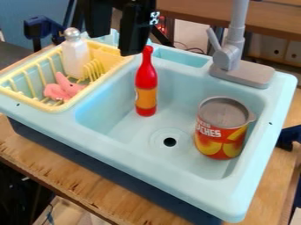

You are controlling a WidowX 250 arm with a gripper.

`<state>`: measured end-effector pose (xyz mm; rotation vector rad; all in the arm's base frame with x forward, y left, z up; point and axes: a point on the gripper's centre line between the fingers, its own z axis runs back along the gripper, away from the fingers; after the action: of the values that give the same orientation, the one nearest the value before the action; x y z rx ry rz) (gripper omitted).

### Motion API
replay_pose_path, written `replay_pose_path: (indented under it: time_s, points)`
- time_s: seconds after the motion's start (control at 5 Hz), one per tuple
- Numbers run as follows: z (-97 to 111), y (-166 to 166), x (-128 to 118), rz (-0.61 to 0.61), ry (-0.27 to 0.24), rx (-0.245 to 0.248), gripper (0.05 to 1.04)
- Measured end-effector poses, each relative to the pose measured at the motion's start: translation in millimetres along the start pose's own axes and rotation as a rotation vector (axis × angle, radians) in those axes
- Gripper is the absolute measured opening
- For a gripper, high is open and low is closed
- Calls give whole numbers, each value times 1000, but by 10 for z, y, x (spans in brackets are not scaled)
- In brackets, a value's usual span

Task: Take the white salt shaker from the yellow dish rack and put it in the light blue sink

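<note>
1. Locate the red bottle (pixel 146 83): it appears upright in the basin of the light-blue sink (pixel 176 173), toward the basin's rear-left part in your view.
2. Judge the handling status: the bottle is ungrasped and inside the basin; nothing is lifted. Any grasp, lift or transfer is not yet done.
3. Check the gripper (pixel 115 44): it hangs from the view's top edge, fingers pointing down, just beside the bottle's tip. You cannot confirm contact there.
4. Read the end effector as wide: a gap separates its fingers, and you see nothing held between them.
5. Note the can (pixel 222 127), upright near the basin's right wall, apart from the bottle; the drain (pixel 170 142) lies between their bases, nearer the front.
6. Note the yellow rack (pixel 66 105) at left, containing the white shaker (pixel 75 57) and pink toy (pixel 62 88).
7. Note the faucet (pixel 228 57) behind the basin.
</note>
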<state>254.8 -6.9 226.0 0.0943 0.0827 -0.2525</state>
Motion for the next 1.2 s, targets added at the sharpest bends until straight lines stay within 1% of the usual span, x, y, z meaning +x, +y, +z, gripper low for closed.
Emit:
replay_pose_path:
  time_s: [0.2,0.4,0.6,0.8,1.0,1.2]
  points:
    - [-53,-4,13,-6,21,-7,1001]
    - [16,407,13,-16,-30,-49,1001]
    - [218,946,-72,23,-136,-30,1001]
    - [293,1253,-139,6,-175,-16,1001]
    - [203,1461,-147,22,-188,2,1001]
    - [29,1624,-52,29,-196,-9,1001]
